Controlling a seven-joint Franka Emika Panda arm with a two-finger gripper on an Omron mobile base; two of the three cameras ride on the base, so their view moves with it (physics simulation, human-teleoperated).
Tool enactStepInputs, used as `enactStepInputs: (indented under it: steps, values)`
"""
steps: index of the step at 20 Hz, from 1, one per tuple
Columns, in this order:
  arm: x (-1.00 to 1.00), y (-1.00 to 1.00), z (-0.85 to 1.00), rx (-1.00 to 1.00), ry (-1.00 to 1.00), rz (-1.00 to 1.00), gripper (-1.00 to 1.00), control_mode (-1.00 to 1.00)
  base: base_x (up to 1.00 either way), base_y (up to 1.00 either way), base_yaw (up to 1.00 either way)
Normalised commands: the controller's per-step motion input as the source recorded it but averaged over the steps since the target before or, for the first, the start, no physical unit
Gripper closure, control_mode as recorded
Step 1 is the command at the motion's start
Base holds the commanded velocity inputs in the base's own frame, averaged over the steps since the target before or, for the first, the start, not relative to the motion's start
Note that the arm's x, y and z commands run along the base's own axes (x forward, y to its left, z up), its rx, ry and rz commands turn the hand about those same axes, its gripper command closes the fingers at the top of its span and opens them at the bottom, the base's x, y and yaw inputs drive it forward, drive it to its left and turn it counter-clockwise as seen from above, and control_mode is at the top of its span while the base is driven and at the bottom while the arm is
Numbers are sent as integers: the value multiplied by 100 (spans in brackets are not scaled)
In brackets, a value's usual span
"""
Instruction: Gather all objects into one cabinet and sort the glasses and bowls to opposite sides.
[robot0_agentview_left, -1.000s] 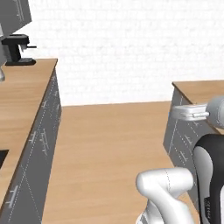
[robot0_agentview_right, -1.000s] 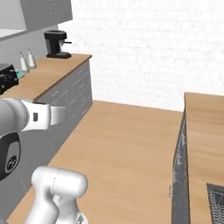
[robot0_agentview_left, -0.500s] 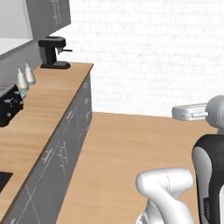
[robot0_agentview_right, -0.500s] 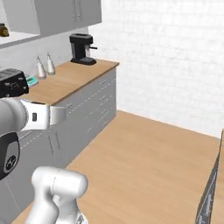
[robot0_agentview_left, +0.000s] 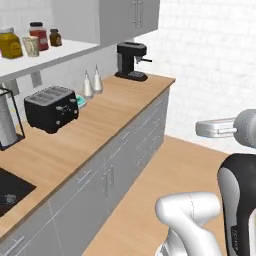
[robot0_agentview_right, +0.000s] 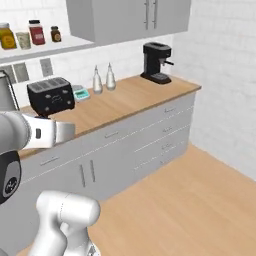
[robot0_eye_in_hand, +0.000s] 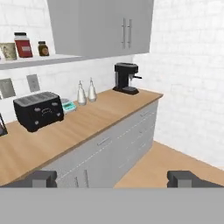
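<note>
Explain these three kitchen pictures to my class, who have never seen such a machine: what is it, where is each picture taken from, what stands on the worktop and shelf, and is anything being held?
All three pictures are computer-rendered. The machine is a white robot arm with dark joints, on a base that can drive. Two cameras ride on that base, behind the arm to its left and right, so they show the same kitchen from two sides. The third camera sits on the hand and looks along the gripper; its two dark fingertips stand wide apart at the bottom, open and holding nothing.

On the wooden worktop stand a black toaster, two small pale bottles and a black coffee machine. On the shelf above are a yellow jar, a beige mug, a red jar and a small dark jar.
</note>
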Motion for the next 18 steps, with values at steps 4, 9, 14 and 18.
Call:
enactStepInputs:
  steps: [4,9,14,18]
  values:
    - [0,0,0,0,0,0,-100,100,66,-15,70]
    - [0,0,0,0,0,0,-100,100,64,-15,71]
    - [0,0,0,0,0,0,-100,100,55,-29,65]
    - [0,0,0,0,0,0,-100,100,28,-30,29]
